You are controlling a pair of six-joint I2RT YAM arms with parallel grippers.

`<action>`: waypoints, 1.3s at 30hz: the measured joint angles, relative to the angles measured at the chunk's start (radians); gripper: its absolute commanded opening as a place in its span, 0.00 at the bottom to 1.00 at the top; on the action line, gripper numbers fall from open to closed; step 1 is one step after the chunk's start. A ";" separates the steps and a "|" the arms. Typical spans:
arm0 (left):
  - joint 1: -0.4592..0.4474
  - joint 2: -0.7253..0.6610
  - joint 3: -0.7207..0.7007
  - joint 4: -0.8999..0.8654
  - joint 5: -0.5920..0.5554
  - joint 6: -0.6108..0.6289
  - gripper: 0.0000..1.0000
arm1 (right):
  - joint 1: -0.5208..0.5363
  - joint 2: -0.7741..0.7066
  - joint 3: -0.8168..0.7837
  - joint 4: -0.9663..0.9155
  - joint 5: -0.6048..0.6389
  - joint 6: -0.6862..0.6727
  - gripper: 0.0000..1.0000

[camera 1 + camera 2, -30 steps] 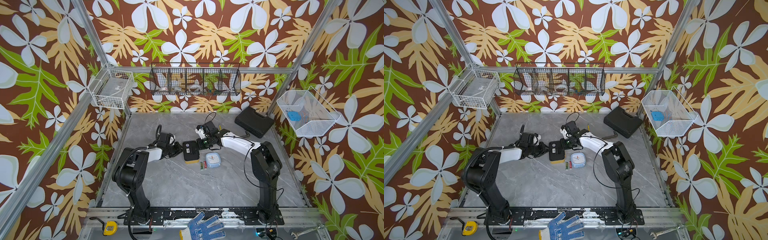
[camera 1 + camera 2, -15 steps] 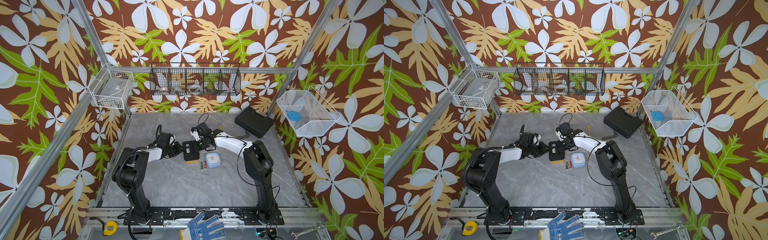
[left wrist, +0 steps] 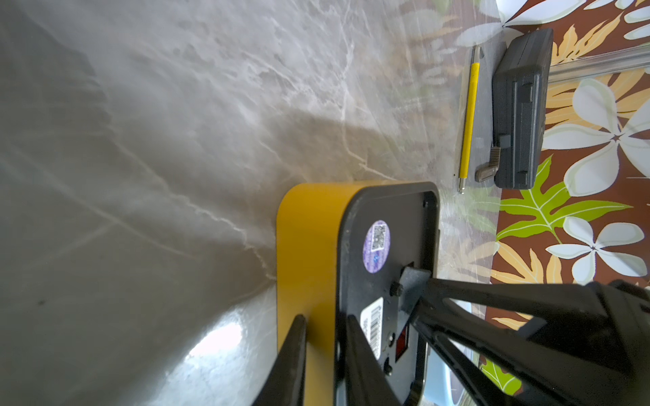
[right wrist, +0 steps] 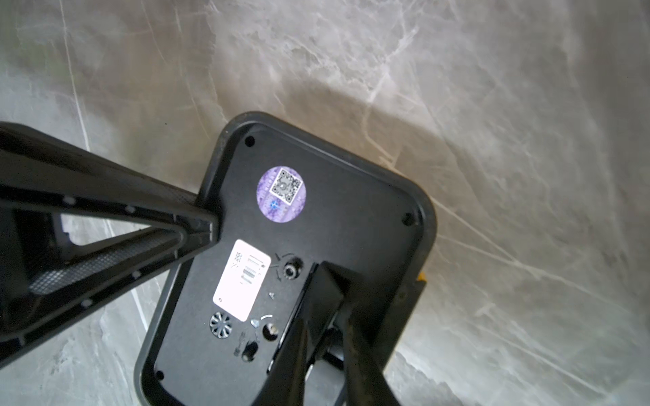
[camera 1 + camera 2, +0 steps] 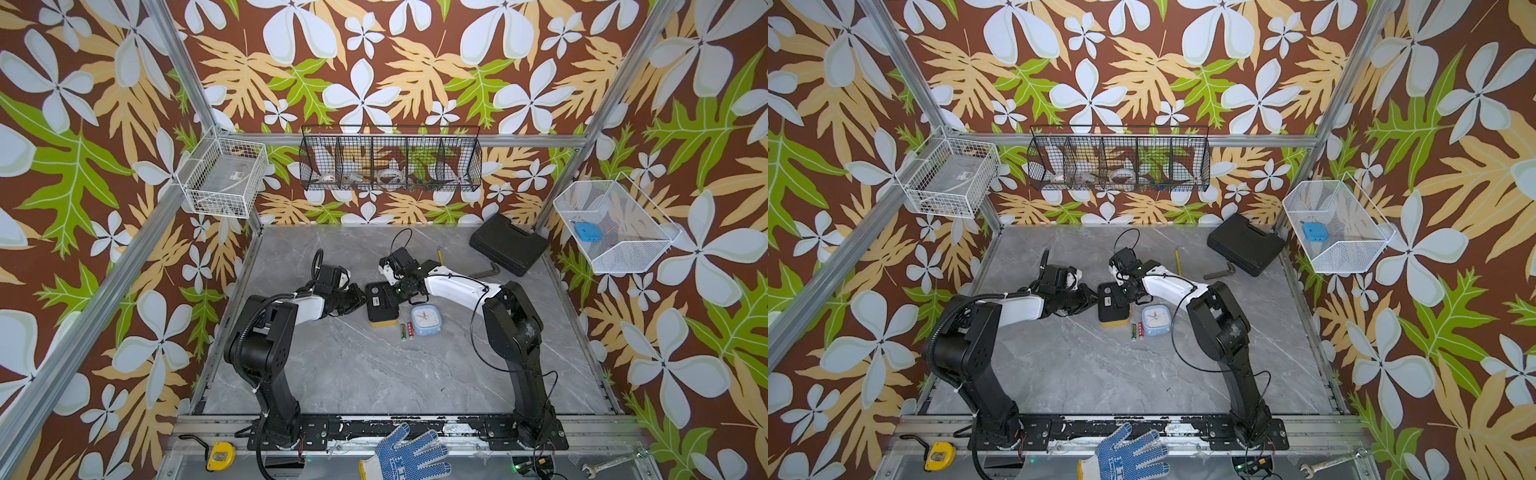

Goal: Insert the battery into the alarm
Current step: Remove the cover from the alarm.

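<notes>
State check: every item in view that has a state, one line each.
yellow alarm: lying face down, black back up.
blue clock: lying flat, face up.
two batteries: loose beside the blue clock, not inserted.
black case: closed.
left end effector: clamped on the yellow alarm's rim.
right end effector: tips on the yellow alarm's back; open or shut unclear.

The alarm (image 5: 381,301) lies near the middle of the table (image 5: 353,374). 2 batteries (image 5: 406,331) lie just before its right corner, with a clock (image 5: 426,320) just right of them. A case (image 5: 507,245) sits behind, far right.
</notes>
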 measured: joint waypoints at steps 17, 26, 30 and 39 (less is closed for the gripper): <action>0.000 0.000 0.000 0.001 -0.003 0.000 0.21 | 0.006 0.014 0.005 0.011 -0.014 0.005 0.09; 0.000 -0.003 -0.003 0.001 -0.008 0.000 0.21 | 0.002 0.004 -0.008 0.028 -0.019 0.023 0.00; 0.000 -0.009 -0.005 0.000 -0.018 0.000 0.21 | -0.009 -0.023 -0.032 0.042 -0.044 0.031 0.00; 0.000 -0.011 -0.005 -0.005 -0.018 0.000 0.21 | -0.043 -0.085 -0.065 0.054 -0.098 0.071 0.00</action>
